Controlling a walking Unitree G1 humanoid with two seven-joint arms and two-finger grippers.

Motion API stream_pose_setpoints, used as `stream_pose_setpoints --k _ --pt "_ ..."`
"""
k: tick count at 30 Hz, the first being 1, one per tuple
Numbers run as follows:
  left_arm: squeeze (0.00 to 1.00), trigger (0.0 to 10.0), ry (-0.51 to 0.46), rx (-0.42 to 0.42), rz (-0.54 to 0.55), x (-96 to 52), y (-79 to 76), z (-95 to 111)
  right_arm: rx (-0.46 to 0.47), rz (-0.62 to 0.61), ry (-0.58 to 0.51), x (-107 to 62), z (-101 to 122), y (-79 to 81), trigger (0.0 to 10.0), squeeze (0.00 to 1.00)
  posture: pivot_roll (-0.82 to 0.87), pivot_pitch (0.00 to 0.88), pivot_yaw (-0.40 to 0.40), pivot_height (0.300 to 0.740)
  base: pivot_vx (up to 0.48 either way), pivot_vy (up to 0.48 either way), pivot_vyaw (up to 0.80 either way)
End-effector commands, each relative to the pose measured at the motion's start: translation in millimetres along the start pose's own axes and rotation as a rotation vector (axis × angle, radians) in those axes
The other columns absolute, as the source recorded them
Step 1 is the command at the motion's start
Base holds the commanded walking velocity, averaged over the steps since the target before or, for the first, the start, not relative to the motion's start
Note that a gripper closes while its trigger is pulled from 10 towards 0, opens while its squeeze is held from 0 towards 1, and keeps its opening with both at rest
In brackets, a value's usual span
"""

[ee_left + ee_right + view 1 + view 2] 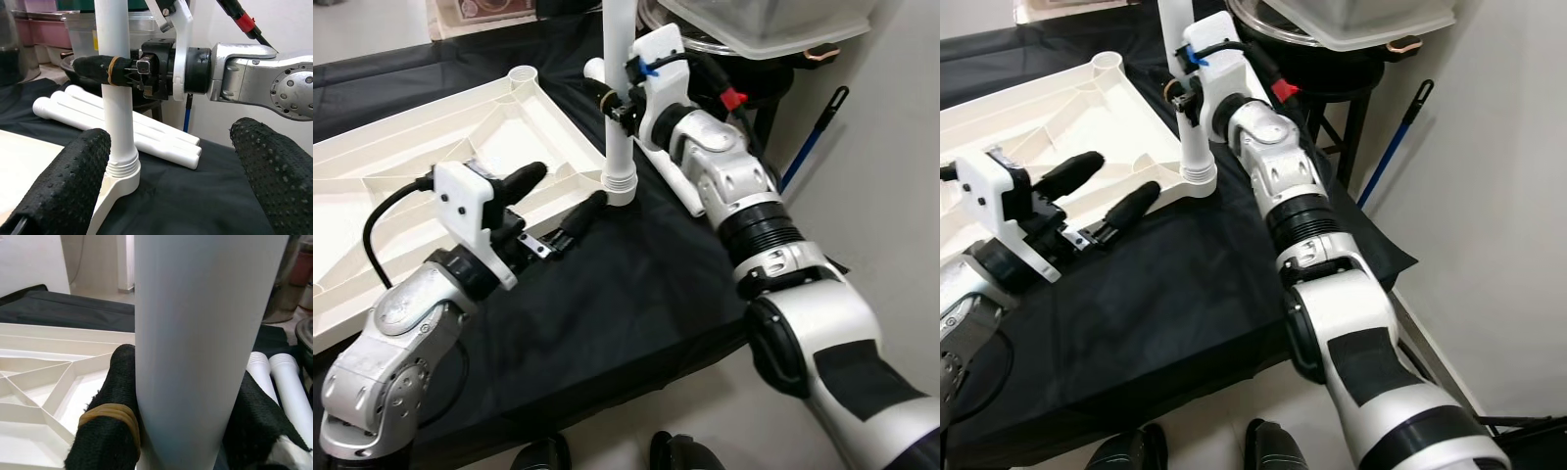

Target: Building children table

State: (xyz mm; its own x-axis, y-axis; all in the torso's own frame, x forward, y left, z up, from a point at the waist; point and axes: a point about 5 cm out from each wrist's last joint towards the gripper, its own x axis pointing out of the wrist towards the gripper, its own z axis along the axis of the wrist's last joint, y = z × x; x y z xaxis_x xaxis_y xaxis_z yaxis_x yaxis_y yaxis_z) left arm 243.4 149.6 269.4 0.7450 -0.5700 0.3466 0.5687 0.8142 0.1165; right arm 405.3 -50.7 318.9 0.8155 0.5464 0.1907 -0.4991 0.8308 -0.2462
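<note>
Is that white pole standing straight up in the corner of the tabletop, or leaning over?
Upright. The white leg rises vertically from the tabletop's corner socket, with the right pincer clamped around it.

Black cloth (636,294) spread under everything, hanging off the near edge over pale floor. Behind, a clear plastic lidded tub (1371,22) resting atop a dark round pot (1332,69) on a stand. Leaning against the white wall (1498,196), a blue-handled tool (1393,147) with black tip.
</note>
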Motion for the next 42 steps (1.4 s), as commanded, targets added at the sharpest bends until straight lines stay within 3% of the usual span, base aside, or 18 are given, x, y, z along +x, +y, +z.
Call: stream_pose_setpoints --k 1,8,9,14,15,18,23,24,25,26,27,28,29,30,31,32,42 --pt "0.00 10.0 0.002 -0.006 -0.011 -0.8 -3.6 -1 -0.077 -0.059 0.142 -4.7 -31 1.2 0.0 0.00 0.03 0.277 -0.074 0.740 0.000 0.000 0.00" --pt "0.00 10.0 -0.004 -0.015 -0.022 2.6 -6.8 -2 -0.004 -0.090 0.148 -4.9 -32 24.5 0.0 0.00 0.03 0.271 -0.077 0.740 0.000 0.000 0.00" --pt "0.00 10.0 -0.005 -0.017 -0.024 3.1 -7.3 -2 0.002 -0.084 0.137 -7.0 -30 25.3 10.0 0.00 0.03 0.271 -0.077 0.740 0.000 0.000 0.00" --pt "0.00 10.0 -0.005 -0.018 -0.028 3.8 -7.3 -3 0.046 -0.059 0.109 -12.9 -24 18.1 10.0 0.00 0.02 0.270 -0.075 0.740 0.000 0.000 0.00" --pt "0.00 10.0 -0.006 -0.020 -0.030 4.2 -7.7 -3 0.088 -0.031 0.083 -16.5 -19 10.0 10.0 1.00 0.02 0.269 -0.073 0.740 0.000 0.000 0.00" --pt "0.00 10.0 -0.007 -0.022 -0.033 4.7 -8.3 -3 0.118 0.011 0.049 -21.8 -13 0.0 10.0 1.00 0.02 0.271 -0.071 0.740 0.000 0.000 0.00" --pt "0.00 10.0 -0.005 -0.024 -0.040 4.6 -9.1 -3 0.130 0.196 -0.045 -35.6 4 -12.3 10.0 1.00 0.02 0.273 -0.064 0.740 0.000 0.000 0.00" --pt "0.00 10.0 -0.004 -0.023 -0.042 4.6 -9.2 -3 0.124 0.218 -0.053 -38.8 6 -15.7 10.0 0.93 0.02 0.275 -0.063 0.740 0.000 0.000 0.00" --pt "0.00 10.0 -0.004 -0.023 -0.042 4.6 -9.2 -3 0.124 0.218 -0.053 -38.8 6 -15.7 10.0 0.93 0.02 0.275 -0.063 0.740 0.000 0.000 0.00" --pt "0.00 10.0 -0.004 -0.024 -0.043 4.5 -9.2 -3 0.118 0.234 -0.057 -41.8 6 -20.1 10.0 0.79 0.02 0.276 -0.059 0.740 0.000 0.000 0.00" --pt "0.00 10.0 -0.004 -0.024 -0.043 4.5 -9.2 -3 0.118 0.234 -0.057 -41.8 6 -20.1 10.0 0.79 0.02 0.276 -0.059 0.740 0.000 0.000 0.00" --pt "0.00 10.0 -0.004 -0.025 -0.046 4.5 -9.4 -3 0.082 0.267 -0.060 -45.1 4 -24.3 10.0 0.72 0.02 0.274 -0.058 0.740 0.000 0.000 0.00" --pt "0.00 10.0 -0.002 -0.026 -0.050 4.5 -9.6 -3 0.050 0.310 -0.060 -47.3 0 -27.4 10.0 0.53 0.03 0.277 -0.052 0.740 0.000 0.000 0.00" --pt "0.00 10.0 -0.001 -0.026 -0.053 4.4 -9.7 -3 0.034 0.355 -0.056 -49.3 -3 -28.8 10.0 0.18 0.03 0.276 -0.051 0.740 0.000 0.000 0.00" --pt "0.00 10.0 -0.001 -0.026 -0.053 4.4 -9.7 -3 0.034 0.355 -0.056 -49.3 -3 -28.8 10.0 0.18 0.03 0.276 -0.051 0.740 0.000 0.000 0.00" --pt "0.00 10.0 0.001 -0.024 -0.060 4.1 -9.5 -2 0.016 0.397 -0.023 -49.2 -14 -31.9 10.0 0.00 0.03 0.272 -0.046 0.740 0.000 0.000 0.00" --pt "0.00 10.0 0.000 -0.015 -0.064 2.5 -7.5 2 0.037 0.395 -0.024 -41.2 -21 -36.0 10.0 0.00 0.06 0.280 -0.034 0.740 0.000 0.000 0.00"
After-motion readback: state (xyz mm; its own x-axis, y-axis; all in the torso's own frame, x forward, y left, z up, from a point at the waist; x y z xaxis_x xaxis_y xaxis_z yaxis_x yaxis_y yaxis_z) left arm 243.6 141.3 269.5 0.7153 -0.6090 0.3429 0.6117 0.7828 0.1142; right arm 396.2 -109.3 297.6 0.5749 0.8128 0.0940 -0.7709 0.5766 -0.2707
